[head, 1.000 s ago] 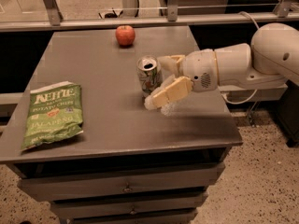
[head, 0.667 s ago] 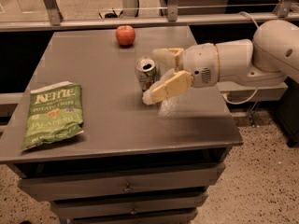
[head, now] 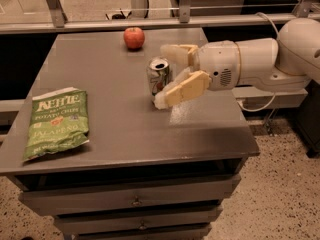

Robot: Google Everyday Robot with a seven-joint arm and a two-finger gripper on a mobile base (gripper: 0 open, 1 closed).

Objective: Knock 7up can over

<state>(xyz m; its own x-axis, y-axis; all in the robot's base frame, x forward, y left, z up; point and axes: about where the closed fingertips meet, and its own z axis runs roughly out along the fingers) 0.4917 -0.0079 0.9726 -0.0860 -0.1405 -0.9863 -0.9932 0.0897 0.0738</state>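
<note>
The grey tabletop [head: 115, 119] sat on a chest of drawers on a speckled floor, with a metal rail running behind it. The 7up can [head: 158, 74] stood upright a little right of the middle, its opened top showing. The gripper [head: 163, 76] had come in from the right on its white arm [head: 250, 64]. Over the last second it had risen a little, so that its fingers [head: 182, 88] now stood spread wide, one beyond the can and one on the near side. They held nothing. The near finger crossed in front of the can's lower part, and I could not tell whether it was already touching. The can itself had not shifted or tipped, so to my eye the knock had not landed, though the gripper was placed to deliver it.

There was plenty of bare room to the can's left for it to fall and roll. The red apple [head: 134, 37] rested well behind it near the back edge, and the green chip bag [head: 57, 119] lay flat, well apart, at the front-left corner. The right edge was closer, under the arm.
</note>
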